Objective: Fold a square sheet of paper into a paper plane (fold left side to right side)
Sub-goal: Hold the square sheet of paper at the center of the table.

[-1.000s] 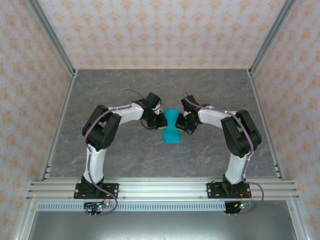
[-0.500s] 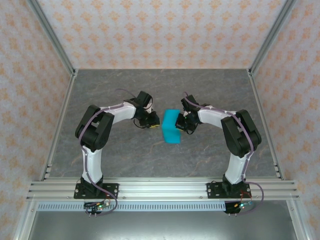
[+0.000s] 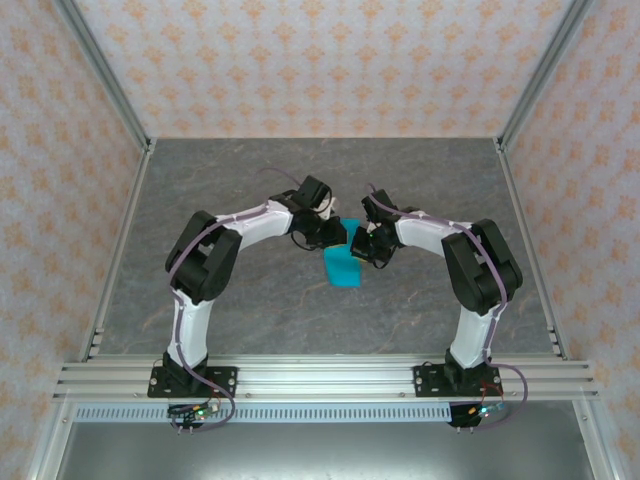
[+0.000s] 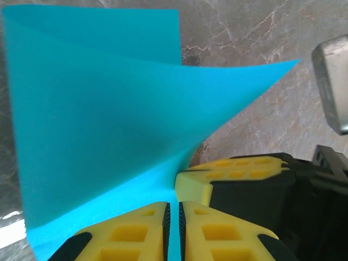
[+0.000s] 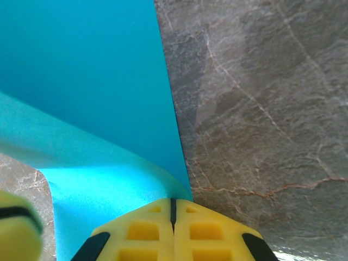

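Centre of the overhead frame: the left gripper (image 3: pixel 331 233) is slightly open, its fingers over the square sheet of paper (image 3: pixel 343 270). The sheet curls loosely just below both grippers, over the grey marbled table (image 3: pixel 220 180). Immediately to the right, the right gripper (image 3: pixel 364 243) is fully closed on the sheet's edge, near the left's fingertips.
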Available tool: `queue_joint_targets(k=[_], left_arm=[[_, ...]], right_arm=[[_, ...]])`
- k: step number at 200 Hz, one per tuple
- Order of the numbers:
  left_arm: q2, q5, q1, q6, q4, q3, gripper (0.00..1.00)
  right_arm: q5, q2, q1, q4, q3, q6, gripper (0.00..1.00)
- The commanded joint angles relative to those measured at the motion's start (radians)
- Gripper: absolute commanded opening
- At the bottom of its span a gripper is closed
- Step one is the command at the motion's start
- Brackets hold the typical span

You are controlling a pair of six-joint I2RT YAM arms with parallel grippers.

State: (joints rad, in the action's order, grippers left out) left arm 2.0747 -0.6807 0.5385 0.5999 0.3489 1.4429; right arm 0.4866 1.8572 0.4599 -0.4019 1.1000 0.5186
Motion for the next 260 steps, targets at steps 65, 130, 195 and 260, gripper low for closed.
queue_joint_targets(k=[65,130,195,260], left_arm=[[0.071,0.042,-0.009,-0.015,0.042,-0.02,0.15],[0.083,0.071,0.004,-0.027,0.084,-0.045,0.14],[0.092,0.074,0.007,-0.025,0.091,-0.039,0.13],[0.091,0.072,0.009,-0.025,0.091,-0.035,0.13]], right_arm=[[-0.059,0.066,0.015,-0.069,-0.052,-0.026,0.05],[0.045,-0.068,-0.023,-0.019,0.023,-0.065,0.06],[0.128,0.009,-0.071,0.047,0.139,-0.033,0.06],[0.114,0.146,-0.07,0.042,0.237,-0.027,0.06]])
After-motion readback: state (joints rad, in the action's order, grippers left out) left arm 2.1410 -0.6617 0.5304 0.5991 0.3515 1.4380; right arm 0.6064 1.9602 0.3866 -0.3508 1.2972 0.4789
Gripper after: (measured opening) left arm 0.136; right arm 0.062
